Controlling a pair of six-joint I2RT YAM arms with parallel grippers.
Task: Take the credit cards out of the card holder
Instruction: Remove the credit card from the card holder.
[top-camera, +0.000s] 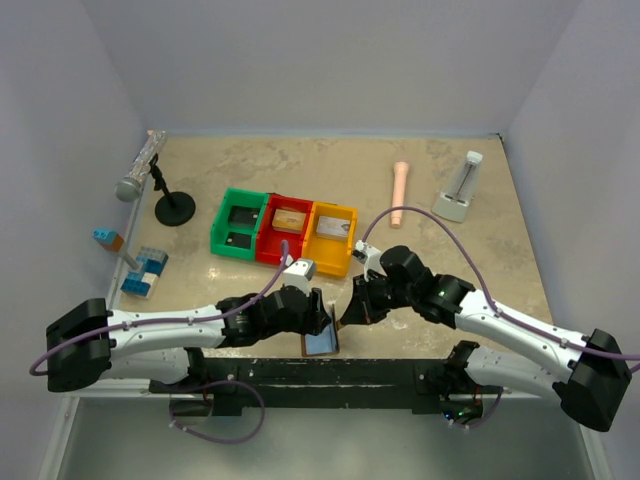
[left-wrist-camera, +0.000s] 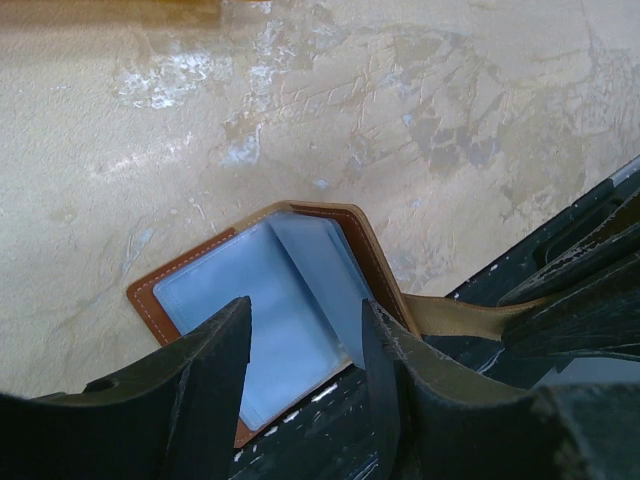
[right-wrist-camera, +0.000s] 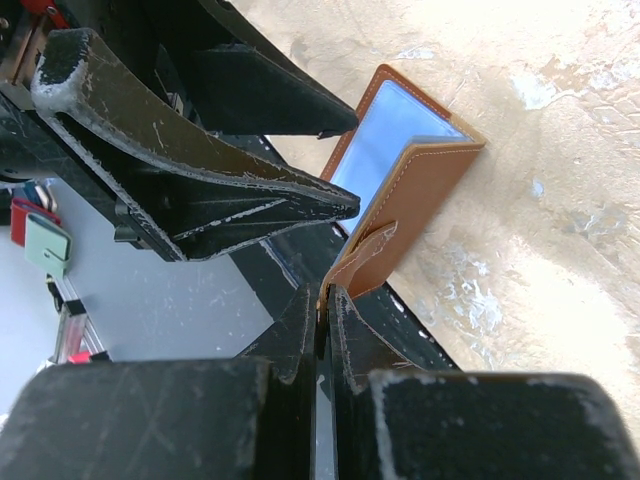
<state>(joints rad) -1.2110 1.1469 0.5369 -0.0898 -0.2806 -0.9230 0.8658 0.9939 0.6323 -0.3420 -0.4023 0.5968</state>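
We see the card holder (top-camera: 322, 343), a brown bifold lined pale blue-grey, open at the near edge, midway left to right. One flap lies flat; the other stands raised.

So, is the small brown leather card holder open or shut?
Open: the brown card holder shows its pale blue inside, one flap raised.

beige table (top-camera: 300, 165), card holder (top-camera: 322, 345), three bins (top-camera: 270, 252)
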